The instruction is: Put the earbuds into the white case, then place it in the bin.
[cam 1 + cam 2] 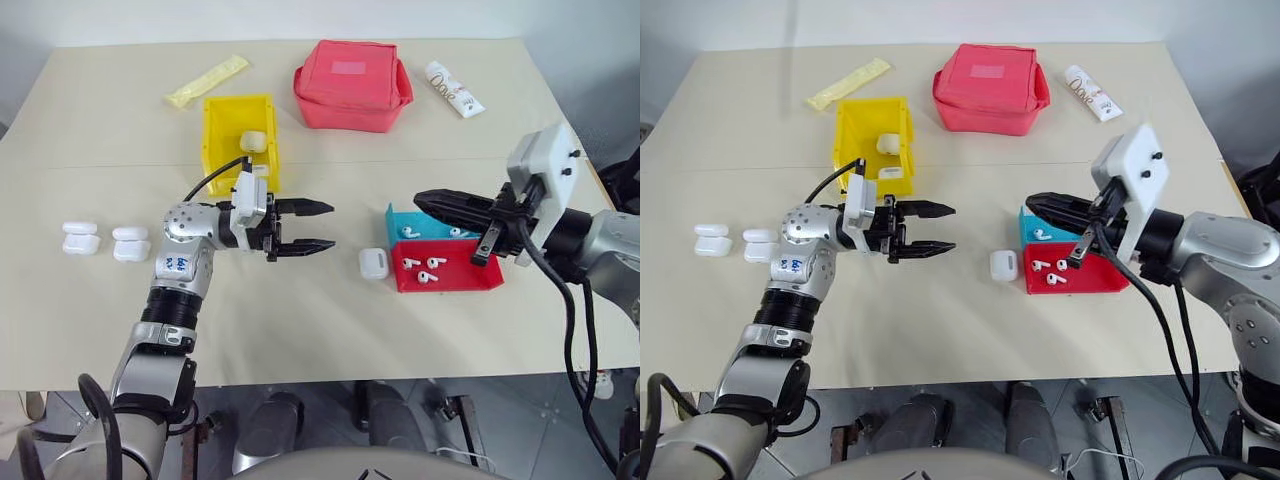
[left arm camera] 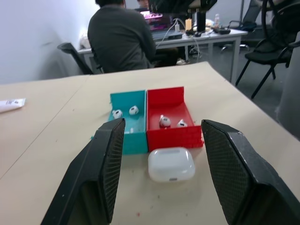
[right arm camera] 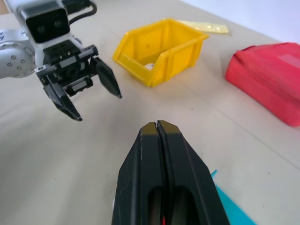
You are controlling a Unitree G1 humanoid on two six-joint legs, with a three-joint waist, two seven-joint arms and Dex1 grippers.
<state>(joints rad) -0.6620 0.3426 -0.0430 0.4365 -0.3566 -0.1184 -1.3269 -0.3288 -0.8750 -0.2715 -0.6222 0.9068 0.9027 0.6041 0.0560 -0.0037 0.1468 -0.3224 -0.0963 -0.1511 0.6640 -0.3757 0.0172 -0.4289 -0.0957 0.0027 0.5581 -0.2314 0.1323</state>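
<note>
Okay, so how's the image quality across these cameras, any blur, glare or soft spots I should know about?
Head views: even, soft light, faint shadows under the left gripper and the red tray; the bin is crisp. Left wrist view: own fingers loom large and soft, the white case is fairly sharp. Right wrist view: shut right gripper dominates, its near end blurred.

Little can be read: the white tube (image 1: pixel 1093 93) at the table's far right edge carries brown print that reads "Dove", and a blue sticker (image 1: pixel 171 263) on the left forearm bears illegible marks
</note>
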